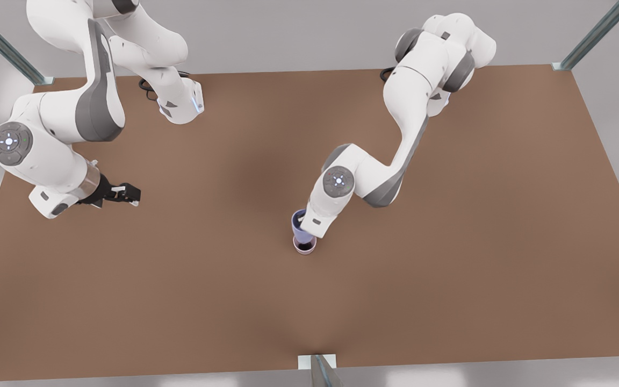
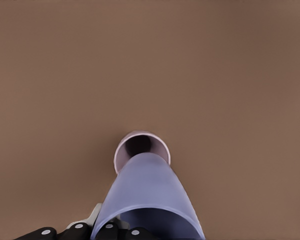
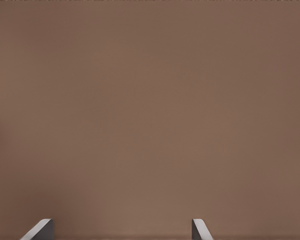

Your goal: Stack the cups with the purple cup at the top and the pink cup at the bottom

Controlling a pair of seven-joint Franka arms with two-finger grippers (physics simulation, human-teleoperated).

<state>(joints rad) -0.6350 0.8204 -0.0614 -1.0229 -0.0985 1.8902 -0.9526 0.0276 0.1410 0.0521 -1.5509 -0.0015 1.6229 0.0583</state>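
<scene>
Held in the closed left gripper (image 2: 115, 231), the purple cup (image 2: 147, 192) is poised above the pink cup (image 2: 141, 150), not yet seated. Spread wide and empty, the right gripper (image 1: 126, 193) waits apart.

Both arms are glossy white with rounded shells and grey panels at the joints. Each wrist carries a grey round cap with a glowing blue-white light. Black cables loop at the bases. The right gripper (image 1: 125, 192) is black with pale fingertips.

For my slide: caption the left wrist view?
Left claw holds the purple cup above the pink cup on the brown table.
</scene>
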